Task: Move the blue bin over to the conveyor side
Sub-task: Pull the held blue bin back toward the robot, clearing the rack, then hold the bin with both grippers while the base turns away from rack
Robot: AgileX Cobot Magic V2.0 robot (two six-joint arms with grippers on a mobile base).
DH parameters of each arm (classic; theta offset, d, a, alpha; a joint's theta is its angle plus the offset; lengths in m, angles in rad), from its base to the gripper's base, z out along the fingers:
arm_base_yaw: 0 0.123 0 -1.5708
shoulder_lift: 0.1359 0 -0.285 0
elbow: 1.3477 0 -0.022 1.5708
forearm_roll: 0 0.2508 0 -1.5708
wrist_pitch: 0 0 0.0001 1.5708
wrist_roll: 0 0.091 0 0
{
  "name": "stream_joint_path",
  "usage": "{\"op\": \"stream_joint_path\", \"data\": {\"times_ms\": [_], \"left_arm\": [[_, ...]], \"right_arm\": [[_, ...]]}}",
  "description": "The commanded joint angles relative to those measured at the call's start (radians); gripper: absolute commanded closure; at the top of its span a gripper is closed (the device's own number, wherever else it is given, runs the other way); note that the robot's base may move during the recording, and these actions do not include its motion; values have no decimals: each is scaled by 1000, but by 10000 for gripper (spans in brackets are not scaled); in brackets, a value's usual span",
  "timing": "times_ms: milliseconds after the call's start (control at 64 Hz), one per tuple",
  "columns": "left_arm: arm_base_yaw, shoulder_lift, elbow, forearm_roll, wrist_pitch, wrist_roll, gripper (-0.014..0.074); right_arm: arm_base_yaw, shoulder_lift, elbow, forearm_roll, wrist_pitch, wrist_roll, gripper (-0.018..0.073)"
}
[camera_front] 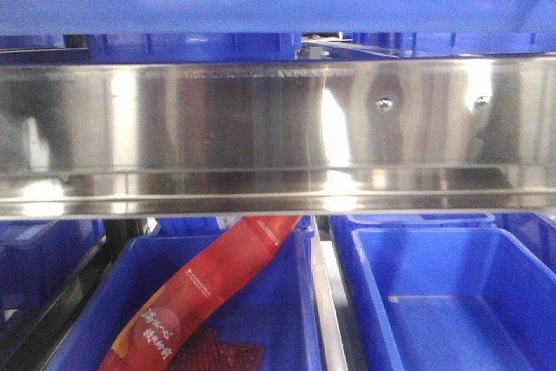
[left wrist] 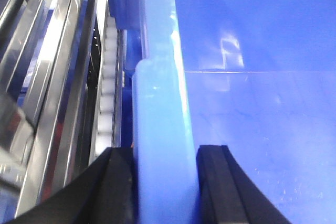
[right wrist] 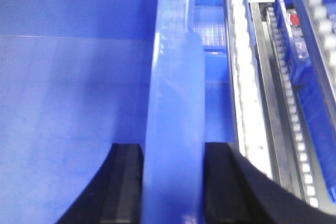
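Both arms grip the large bright-blue plastic crate (left wrist: 262,140) by opposite rims. The left gripper (left wrist: 164,156) and right gripper (right wrist: 173,153) each pinch its thick rolled edge. The crate sits close between runs of the shiny stainless-steel roller rack (right wrist: 252,77), and the conveyor is out of view. With such narrow holds, uneven arm travel could twist the rim free or catch the crate on the rack.
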Motion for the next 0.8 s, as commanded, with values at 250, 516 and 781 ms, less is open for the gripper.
{"op": "stream_joint_path", "data": {"times_ms": [250, 516, 781], "left_arm": [[-4, -24, -18, -4, -97, 10, 615], [-4, -24, -18, -4, -97, 10, 615], [-4, -24, -18, -4, -97, 10, 615]], "right_arm": [[-6, -22, -12, -16, -96, -7, 640], [-6, -22, -12, -16, -96, -7, 640], [-6, -22, -12, -16, -96, -7, 640]]}}
